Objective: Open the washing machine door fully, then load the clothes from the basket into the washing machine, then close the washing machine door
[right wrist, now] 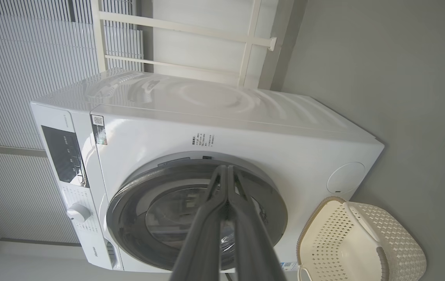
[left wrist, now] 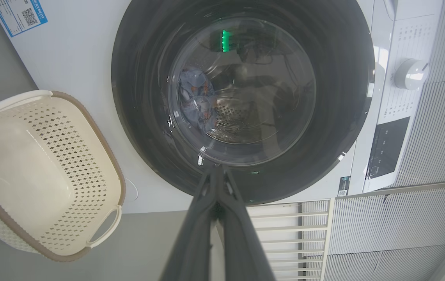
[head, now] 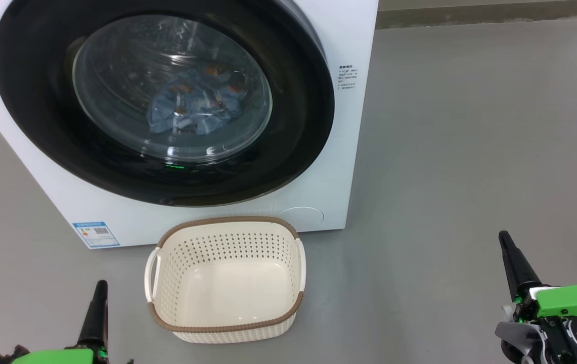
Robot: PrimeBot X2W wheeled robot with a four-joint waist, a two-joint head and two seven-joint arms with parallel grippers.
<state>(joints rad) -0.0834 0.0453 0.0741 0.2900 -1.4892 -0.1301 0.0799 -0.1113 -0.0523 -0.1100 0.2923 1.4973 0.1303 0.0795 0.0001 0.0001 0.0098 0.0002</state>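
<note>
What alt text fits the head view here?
White washing machine, round black door shut, blue clothes visible inside. An empty cream basket sits on the grey floor before it; shut left fingers and right fingers flank the foreground.

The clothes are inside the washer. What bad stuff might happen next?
1. The door looks shut, but its latch is hidden; it might swing open.
2. The empty basket sits close before the washer, between the left tool and right tool; rolling forward might knock it.
</note>
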